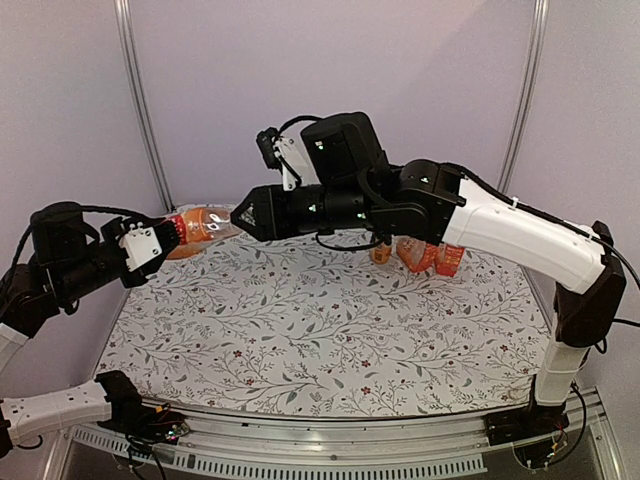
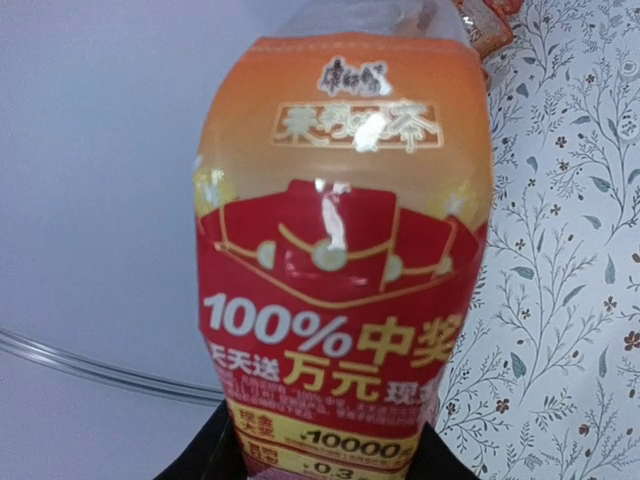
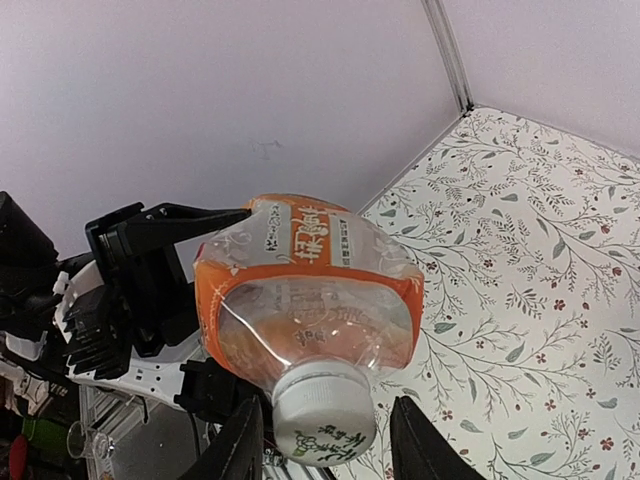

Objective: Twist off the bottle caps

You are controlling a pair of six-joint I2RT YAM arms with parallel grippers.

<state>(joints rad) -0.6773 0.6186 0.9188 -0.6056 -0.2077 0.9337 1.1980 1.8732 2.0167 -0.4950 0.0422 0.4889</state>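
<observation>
My left gripper (image 1: 165, 240) is shut on a red-labelled orange-drink bottle (image 1: 200, 225) and holds it level in the air over the table's left back corner. In the left wrist view the bottle (image 2: 340, 260) fills the middle of the frame, with my black fingers (image 2: 205, 455) pressed against its lower sides. My right gripper (image 1: 240, 215) is at the bottle's neck end. In the right wrist view the white cap (image 3: 322, 415) sits between my open fingers (image 3: 235, 445), with a gap on the right side. The gripper (image 3: 325, 450) is not clamped on the cap.
Red and orange packets (image 1: 420, 255) lie on the floral tablecloth (image 1: 320, 330) at the back, under the right arm; one shows in the left wrist view (image 2: 485, 25). A grey wall and metal posts (image 1: 140, 100) close in the back.
</observation>
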